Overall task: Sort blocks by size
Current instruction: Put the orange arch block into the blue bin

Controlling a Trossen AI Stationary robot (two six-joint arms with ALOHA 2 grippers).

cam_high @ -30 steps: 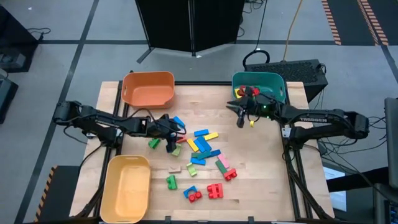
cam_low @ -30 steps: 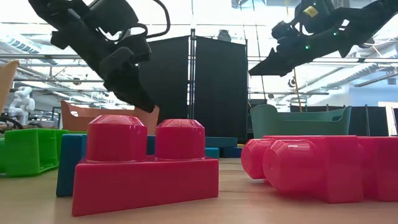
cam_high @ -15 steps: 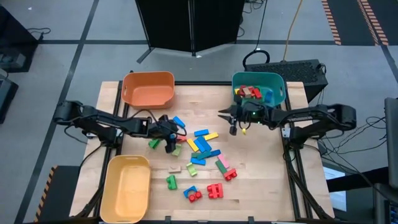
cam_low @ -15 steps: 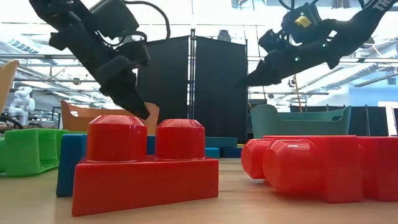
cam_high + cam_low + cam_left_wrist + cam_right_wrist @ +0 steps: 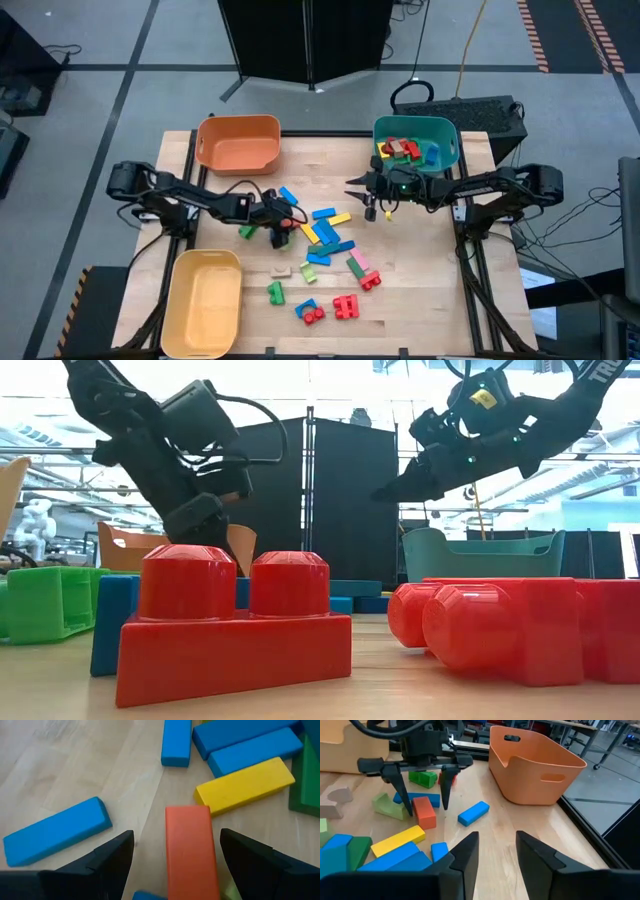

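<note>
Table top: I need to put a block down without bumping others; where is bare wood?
Bare wood lies between the orange bin and teal bin, and right of the red bricks. The blocks crowd the middle.

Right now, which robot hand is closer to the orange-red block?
The left. The left gripper stands open right over the orange-red block, a finger on each side. The right gripper hangs farther off, near the teal bin.
</note>
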